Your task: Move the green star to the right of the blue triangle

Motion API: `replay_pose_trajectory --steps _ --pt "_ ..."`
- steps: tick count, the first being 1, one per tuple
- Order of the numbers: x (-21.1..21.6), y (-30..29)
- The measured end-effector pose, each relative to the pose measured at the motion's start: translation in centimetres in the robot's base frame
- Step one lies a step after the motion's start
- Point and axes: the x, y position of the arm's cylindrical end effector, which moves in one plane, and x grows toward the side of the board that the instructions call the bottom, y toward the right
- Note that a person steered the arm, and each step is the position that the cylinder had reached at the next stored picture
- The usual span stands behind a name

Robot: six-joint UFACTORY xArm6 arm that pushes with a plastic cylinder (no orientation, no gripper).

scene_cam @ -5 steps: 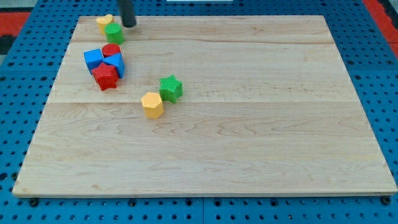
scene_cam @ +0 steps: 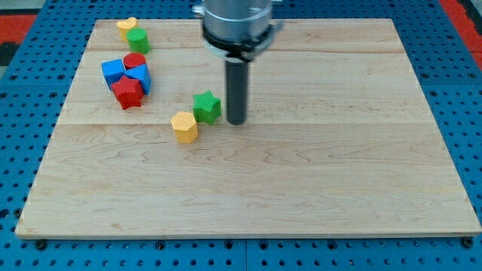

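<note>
The green star (scene_cam: 206, 107) lies left of the board's middle, touching a yellow hexagon block (scene_cam: 184, 126) at its lower left. My tip (scene_cam: 236, 120) stands just to the right of the green star, a small gap apart. The blue triangle (scene_cam: 141, 78) sits in a cluster at the upper left, with a blue cube (scene_cam: 113, 71), a red round block (scene_cam: 135, 61) and a red star (scene_cam: 128, 92) pressed around it.
A yellow block (scene_cam: 126, 28) and a green round block (scene_cam: 138, 40) touch each other near the wooden board's (scene_cam: 301, 188) top left corner. Blue pegboard surrounds the board.
My tip has moved from the top left, beside the green round block, down and right to just right of the green star. No block has moved.
</note>
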Motion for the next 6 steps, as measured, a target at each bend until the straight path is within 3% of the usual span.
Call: replay_pose_trajectory --steps 2,3,5,6 --pt "0.1 -3.4" --pt "-2.0 -6.2" --pt "0.4 -5.0" --pt "-1.2 -6.7"
